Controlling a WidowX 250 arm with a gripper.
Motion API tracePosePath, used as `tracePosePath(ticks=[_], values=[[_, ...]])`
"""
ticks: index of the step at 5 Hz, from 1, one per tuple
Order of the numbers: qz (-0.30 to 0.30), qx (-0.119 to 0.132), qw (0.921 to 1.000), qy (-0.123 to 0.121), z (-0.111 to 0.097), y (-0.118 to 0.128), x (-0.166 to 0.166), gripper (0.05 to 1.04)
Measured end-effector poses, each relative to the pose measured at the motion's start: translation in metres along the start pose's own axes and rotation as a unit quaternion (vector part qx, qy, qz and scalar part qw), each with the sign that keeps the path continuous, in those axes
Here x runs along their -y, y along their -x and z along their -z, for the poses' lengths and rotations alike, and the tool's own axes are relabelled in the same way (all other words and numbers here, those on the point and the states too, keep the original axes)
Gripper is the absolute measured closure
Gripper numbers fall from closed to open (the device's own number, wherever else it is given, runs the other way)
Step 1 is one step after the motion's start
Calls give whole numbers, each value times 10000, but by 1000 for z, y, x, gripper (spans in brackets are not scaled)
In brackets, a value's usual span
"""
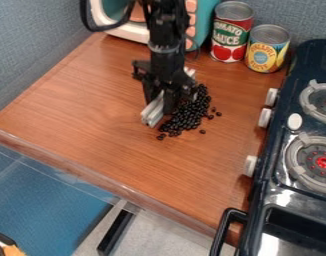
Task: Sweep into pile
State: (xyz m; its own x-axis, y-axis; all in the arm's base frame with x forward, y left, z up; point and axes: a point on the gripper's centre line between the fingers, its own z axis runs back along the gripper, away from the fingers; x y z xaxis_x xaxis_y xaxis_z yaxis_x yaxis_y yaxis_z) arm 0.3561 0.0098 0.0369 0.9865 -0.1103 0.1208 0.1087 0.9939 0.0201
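My gripper (160,97) hangs low over the counter, its tips down around a pale grey, bar-like tool (152,113) that stands along the left side of the beans. The tool runs at a slant from lower left to upper right, partly hidden behind the gripper. Right against it lies a heap of small black beans (190,113), elongated from upper right to lower left. Several loose beans lie just off the heap's right side and lower end. The gripper covers part of the heap's left edge.
On the right stands a dark toy stove (276,187) with white knobs and two burners. Two cans, a red one (230,32) and a yellow one (266,49), stand at the back beside a teal-and-white toy appliance (206,20). The wooden counter (92,100) ends at a front edge.
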Motion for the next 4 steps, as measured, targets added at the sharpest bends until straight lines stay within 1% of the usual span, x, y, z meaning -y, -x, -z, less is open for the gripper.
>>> tracePosePath(ticks=[1,2,3,4], values=[[-168,256,9995,115,-29,-1,-15,698],[-374,394,9985,98,-43,-7,-43,698],[-380,294,9987,-140,-29,-12,-71,698],[-547,85,9979,-335,-4,-18,-98,698]])
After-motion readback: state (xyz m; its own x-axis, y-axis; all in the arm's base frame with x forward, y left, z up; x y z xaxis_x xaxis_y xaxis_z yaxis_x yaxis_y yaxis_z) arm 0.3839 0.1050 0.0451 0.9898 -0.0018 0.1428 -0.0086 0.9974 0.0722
